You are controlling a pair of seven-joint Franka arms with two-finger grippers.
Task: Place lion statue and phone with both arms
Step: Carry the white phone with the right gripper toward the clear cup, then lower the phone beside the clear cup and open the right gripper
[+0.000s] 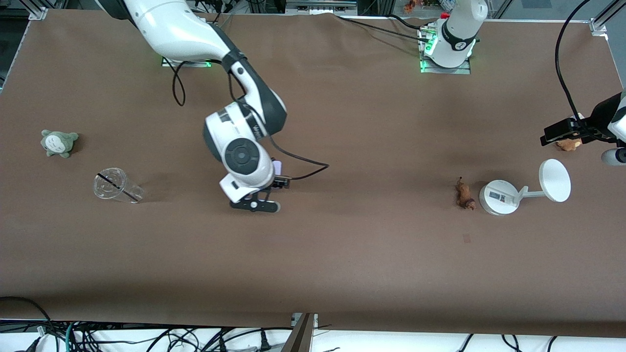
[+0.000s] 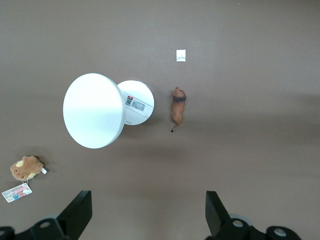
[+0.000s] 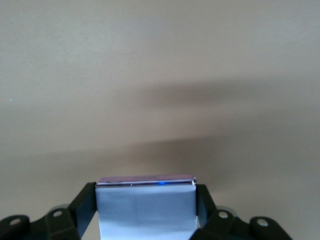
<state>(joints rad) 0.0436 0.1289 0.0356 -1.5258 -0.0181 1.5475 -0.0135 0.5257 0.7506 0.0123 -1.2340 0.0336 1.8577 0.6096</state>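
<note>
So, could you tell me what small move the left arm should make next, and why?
Probably lower the left gripper toward the lion statue. Its fingers are open and hold nothing, and the lion lies free on the table beside the white stand. The right gripper is already shut on the phone.

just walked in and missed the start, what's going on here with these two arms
The right gripper is shut on the flat pale-lavender phone, holding it above the brown table near the middle. The left gripper hangs open over the left arm's end of the table, above the tiny orange-brown lion statue, which lies untouched beside the white round-based stand with a disc. A fuzzy brown plush with a tag sits nearby. Neither item looks placed yet.
</note>
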